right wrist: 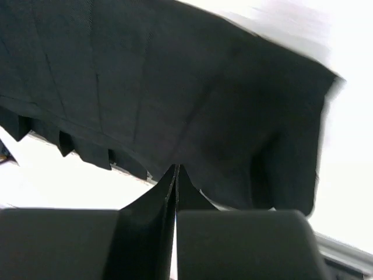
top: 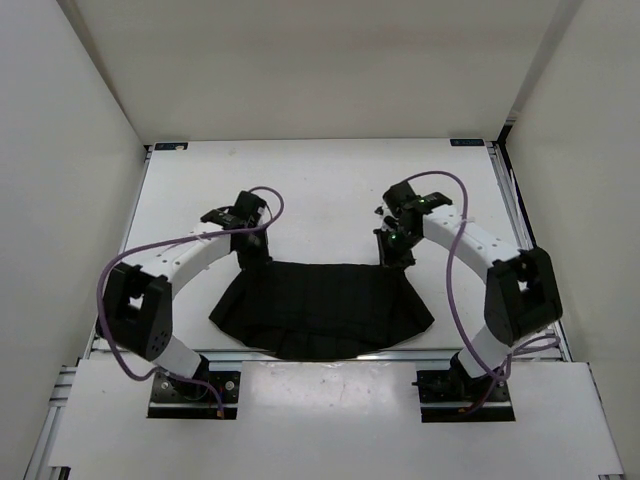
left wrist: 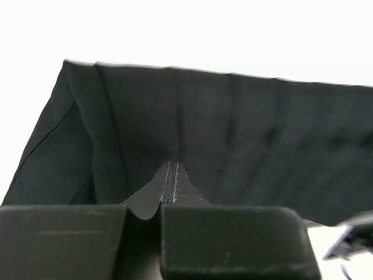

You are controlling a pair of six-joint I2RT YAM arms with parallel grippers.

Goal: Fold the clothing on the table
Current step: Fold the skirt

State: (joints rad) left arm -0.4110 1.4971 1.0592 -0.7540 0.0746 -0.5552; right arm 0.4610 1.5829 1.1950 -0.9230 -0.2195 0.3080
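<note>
Spanning the floor of a plain booth, a flat white table (top: 320,190) is seen from above, shut in by white walls (top: 60,150) on the left, right and far sides. Metal rails (top: 508,210) are fitted along its edges, small black tabs (top: 170,146) are set at the two far corners, and a white panel (top: 330,420) is laid across the near side between the arm bases. Purple cables (top: 268,200) are looped along both arms.

The clothing (top: 320,305), black, matte and creased, is spread on the near half of the table, midway between the arms, with its curved near hem close to the table's near edge. Its far edge is drawn straight between the two grippers. The left gripper (top: 250,250) is closed tight on the far left corner, where a thin ridge of cloth is pinched between its fingers (left wrist: 70,239). The right gripper (top: 395,250) is likewise clamped on the far right corner; pleats are seen along the hem in the right wrist view.
</note>
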